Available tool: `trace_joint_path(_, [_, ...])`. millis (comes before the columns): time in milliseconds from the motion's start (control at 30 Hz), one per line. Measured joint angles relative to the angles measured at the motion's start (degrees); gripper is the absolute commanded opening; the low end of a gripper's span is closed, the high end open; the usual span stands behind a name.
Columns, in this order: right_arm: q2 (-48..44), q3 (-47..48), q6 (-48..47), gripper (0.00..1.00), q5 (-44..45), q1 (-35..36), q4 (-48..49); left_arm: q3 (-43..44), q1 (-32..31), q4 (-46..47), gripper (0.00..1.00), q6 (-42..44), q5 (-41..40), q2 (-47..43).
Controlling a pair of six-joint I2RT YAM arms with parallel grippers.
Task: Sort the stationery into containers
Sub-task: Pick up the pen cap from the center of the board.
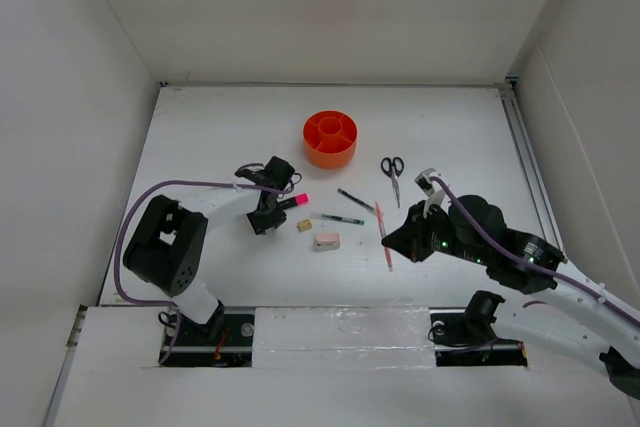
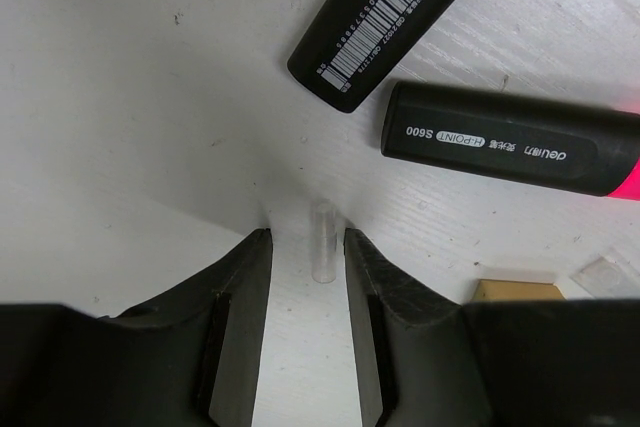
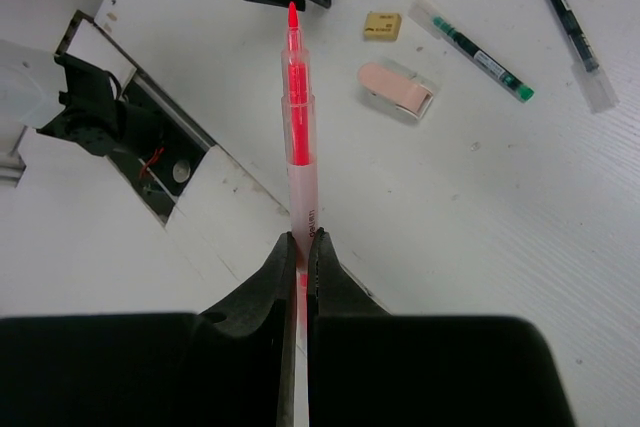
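My right gripper [image 3: 301, 239] is shut on the thin pink-red pencil [image 3: 296, 117], well above the table; in the top view the gripper [image 1: 395, 239] is at the pencil [image 1: 381, 219]. My left gripper [image 2: 307, 242] is open and empty over the table, with a small clear tube [image 2: 323, 242] between its fingertips. Ahead of it lie a pink-capped black highlighter [image 2: 510, 137] and a second black highlighter [image 2: 390, 17] whose cap is out of view. The orange organiser [image 1: 330, 139] stands behind. The scissors [image 1: 392, 172], two pens [image 1: 355, 201] [image 1: 343, 218] and two erasers [image 1: 304, 224] [image 1: 327, 241] lie between the arms.
White walls enclose the table at the back and sides. A metal rail [image 1: 525, 162] runs along the right edge. The left arm's purple cable [image 1: 190, 185] loops over the table's left side. The arm bases and a white strip [image 1: 340, 327] line the near edge.
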Motion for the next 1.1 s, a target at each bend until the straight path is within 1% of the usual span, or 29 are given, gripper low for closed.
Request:
trace_joint_path(167, [0.00, 0.00, 0.00, 0.00, 0.00, 0.00, 0.00, 0.00, 0.00, 0.26, 0.26, 0.00, -0.20, 0.15])
trace_joint_path(233, [0.00, 0.00, 0.00, 0.00, -0.02, 0.00, 0.00, -0.02, 0.00, 0.48, 0.16, 0.02, -0.20, 0.28])
trace_joint_path(333, [0.00, 0.00, 0.00, 0.00, -0.17, 0.00, 0.00, -0.02, -0.02, 1.38, 0.06, 0.09, -0.07, 0.46])
trace_joint_path(367, [0.00, 0.00, 0.00, 0.00, -0.20, 0.00, 0.00, -0.07, 0.00, 1.64, 0.00, 0.17, 0.07, 0.48])
trace_joint_path(700, [1.40, 0.00, 0.00, 0.00, -0.87, 0.00, 0.04, -2.67, 0.07, 6.29, 0.00, 1.68, 1.99, -1.75])
trace_joint_path(800, [2.16, -0.09, -0.02, 0.00, -1.18, 0.00, 0.48, -4.13, 0.04, 10.05, 0.00, 1.99, 4.39, -3.28])
trace_joint_path(867, [2.32, -0.79, 0.02, 0.00, -1.73, 0.00, 2.21, -5.07, 0.04, 10.75, 0.00, 2.45, 6.19, -4.39])
trace_joint_path(967, [2.95, -3.26, 0.26, 0.00, -3.93, 0.00, 6.43, -5.73, 0.04, 10.49, 0.00, 3.91, 8.31, -9.49])
trace_joint_path(1100, [6.95, -7.48, 2.32, 0.00, -8.96, 0.00, 15.10, -3.04, 0.04, 10.32, 0.00, 6.43, 10.91, -20.96])
